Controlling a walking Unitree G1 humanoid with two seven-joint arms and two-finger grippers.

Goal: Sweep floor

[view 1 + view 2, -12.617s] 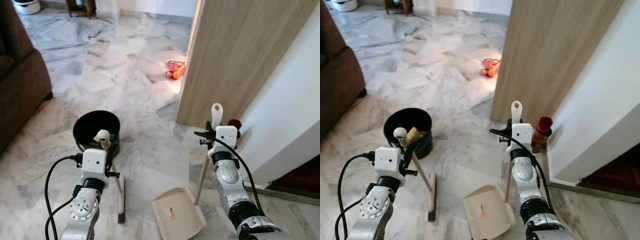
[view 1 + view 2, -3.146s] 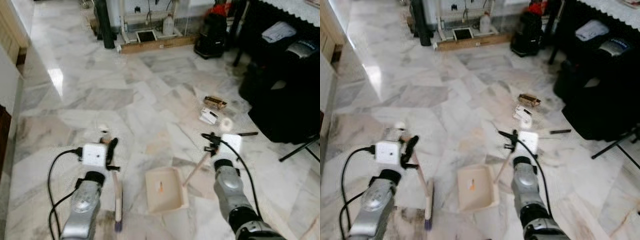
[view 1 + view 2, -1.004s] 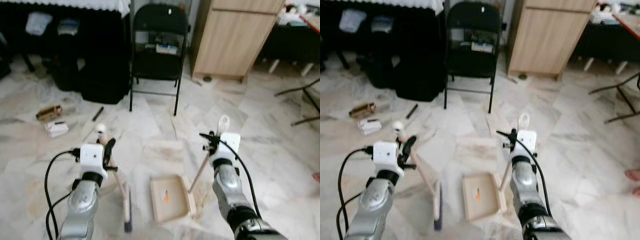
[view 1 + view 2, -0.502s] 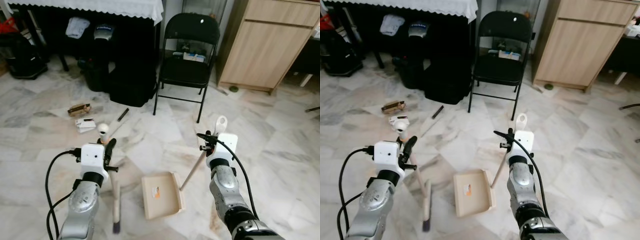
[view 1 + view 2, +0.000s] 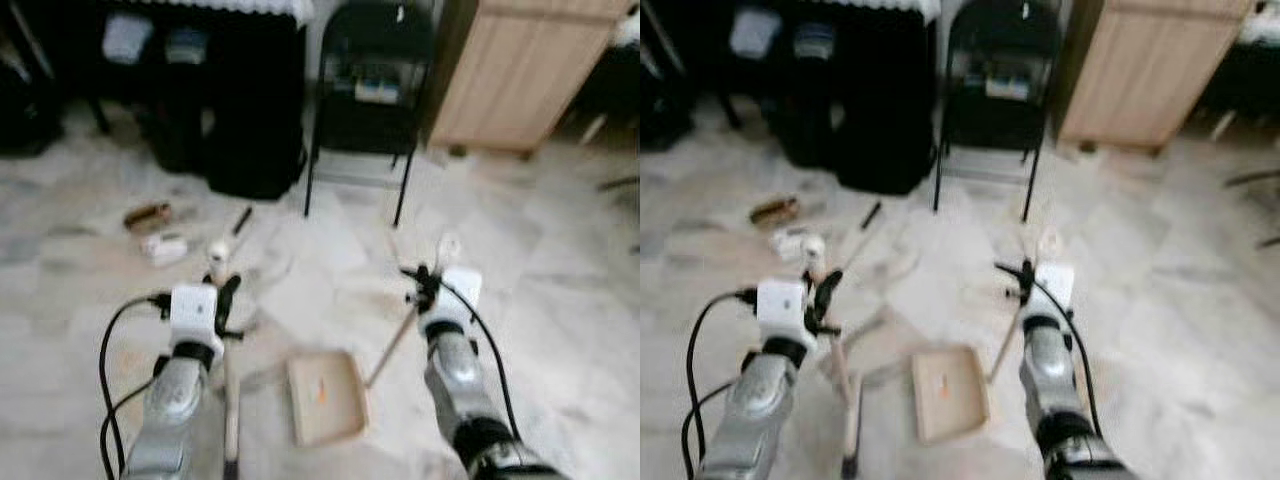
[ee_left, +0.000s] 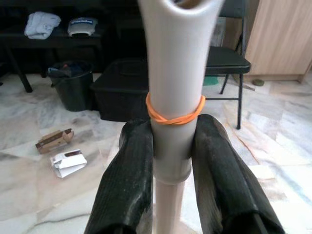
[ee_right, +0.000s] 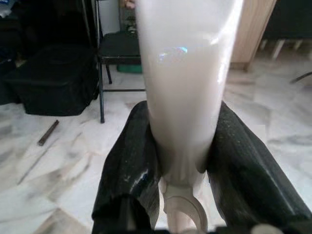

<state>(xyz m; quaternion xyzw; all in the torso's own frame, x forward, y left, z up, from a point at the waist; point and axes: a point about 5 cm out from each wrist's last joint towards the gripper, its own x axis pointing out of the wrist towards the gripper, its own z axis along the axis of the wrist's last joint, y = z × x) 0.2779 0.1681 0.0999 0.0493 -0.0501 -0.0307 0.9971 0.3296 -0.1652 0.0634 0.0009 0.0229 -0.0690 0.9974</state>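
The head views are blurred. My left gripper [image 5: 222, 300] is shut on the pale broom handle [image 6: 176, 97], which wears an orange rubber band; black fingers [image 6: 130, 180] press it from both sides. The broom runs down to the floor in front of me [image 5: 231, 420]. My right gripper [image 5: 425, 290] is shut on the white handle [image 7: 187, 87] of the beige dustpan [image 5: 325, 397], which lies flat on the marble floor between my arms. Litter lies ahead on my left: a brown box [image 5: 147, 214], a white box [image 5: 165, 248] and a dark stick [image 5: 241, 220].
A black folding chair [image 5: 372, 80] stands straight ahead. A wooden cabinet [image 5: 510, 70] is at the back right. Dark bags and a bin [image 5: 255, 110] sit under a table at the back left. Open marble floor lies to the right.
The whole view has shifted a little and gone blurry, so the camera moved. Both grippers keep their hold on the broom and the dustpan handle.
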